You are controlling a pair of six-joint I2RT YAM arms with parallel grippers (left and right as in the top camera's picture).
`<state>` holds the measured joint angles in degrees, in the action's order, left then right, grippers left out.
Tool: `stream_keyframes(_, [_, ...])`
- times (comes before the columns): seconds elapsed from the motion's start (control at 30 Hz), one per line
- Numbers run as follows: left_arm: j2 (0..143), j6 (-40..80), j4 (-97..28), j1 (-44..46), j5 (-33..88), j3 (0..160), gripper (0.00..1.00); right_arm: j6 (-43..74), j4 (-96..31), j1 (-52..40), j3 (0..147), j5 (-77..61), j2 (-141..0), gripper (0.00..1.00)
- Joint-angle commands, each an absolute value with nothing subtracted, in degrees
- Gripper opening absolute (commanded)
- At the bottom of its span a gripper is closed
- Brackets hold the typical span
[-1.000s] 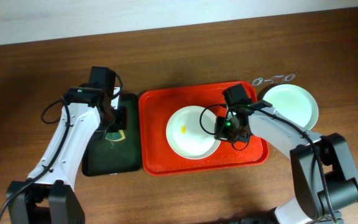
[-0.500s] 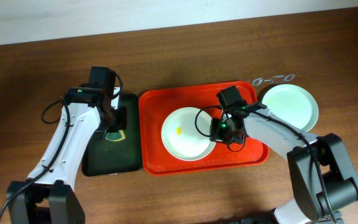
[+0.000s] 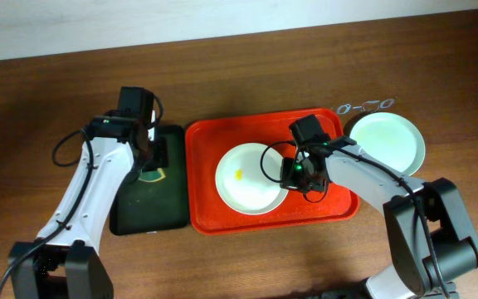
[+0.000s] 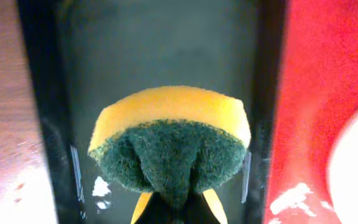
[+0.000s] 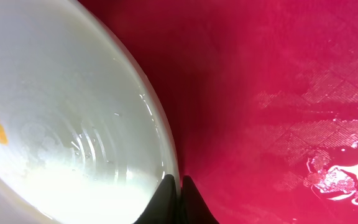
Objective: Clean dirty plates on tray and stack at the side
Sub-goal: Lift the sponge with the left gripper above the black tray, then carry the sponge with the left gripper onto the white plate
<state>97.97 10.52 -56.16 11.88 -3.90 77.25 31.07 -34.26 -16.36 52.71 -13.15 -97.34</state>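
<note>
A white plate with a small yellow smear lies on the red tray. My right gripper is shut on the plate's right rim; the right wrist view shows both fingers pinching the rim of the plate over the tray. A pale green plate rests on the table right of the tray. My left gripper is shut on a yellow and green sponge above the black tray. No pale blue plate is in view.
The black tray lies left of the red tray, close to its rim. A small metal object lies behind the green plate. The wall edge runs along the back of the wooden table.
The white plate and my right gripper shifted a little to the left on the red tray over the first half second, then held still. The left arm has barely moved.
</note>
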Motion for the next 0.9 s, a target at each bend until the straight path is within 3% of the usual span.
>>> stream_keyframes(0.0, [97.49,11.00,-54.92,12.01,1.56,77.95,0.00,30.96,-34.30,-16.93,53.25,-13.17,-97.65,0.04])
stream_keyframes(0.33, [97.49,8.97,-56.34,11.92,-4.32,78.24,0.00,32.40,-34.04,-17.78,53.25,-13.52,-97.67,0.04])
stream_keyframes(0.57, [97.93,6.79,-58.24,13.76,11.11,84.58,0.00,36.95,-31.09,-20.40,53.25,-13.50,-97.67,0.04])
stream_keyframes(0.87, [105.62,10.87,-54.85,23.33,11.16,84.49,0.00,39.55,-30.46,-21.43,53.25,-12.88,-97.76,0.04])
